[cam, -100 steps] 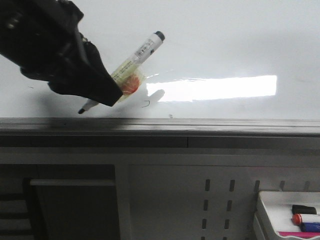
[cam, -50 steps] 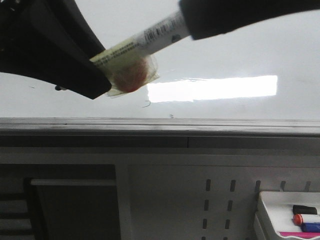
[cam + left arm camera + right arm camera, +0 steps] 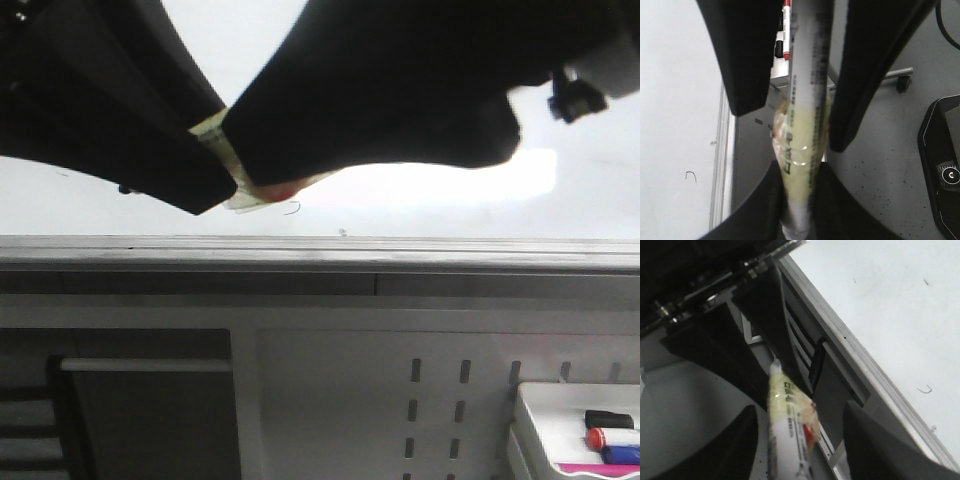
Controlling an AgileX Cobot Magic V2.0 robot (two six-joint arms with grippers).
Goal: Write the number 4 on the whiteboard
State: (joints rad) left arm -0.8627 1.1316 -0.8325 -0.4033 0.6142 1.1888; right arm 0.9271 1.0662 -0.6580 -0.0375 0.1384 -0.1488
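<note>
A: Where the two arms meet above the whiteboard (image 3: 110, 205), we see the left gripper (image 3: 799, 200) clamped on the lower barrel of a marker (image 3: 805, 125); both pads press the white tube, which is wrapped in yellowish tape.

B: And the right gripper (image 3: 795, 440)? We note its fingers (image 3: 875, 450) standing on either side of the same marker's upper barrel, with a gap showing on both sides, so it is spread and not yet gripping.

A: Agreed. In the front view the right arm (image 3: 400, 90) covers most of the marker; only a strip of tape and a bit of red show between the grippers.

B: As for the number 4, we find none on the board. We record only one small hooked black mark (image 3: 292, 208) near the grey edge rail (image 3: 320, 250), just below the grippers.

A: Side note: a white tray (image 3: 575, 430) at the lower right holds loose markers, well apart from the arms.
</note>
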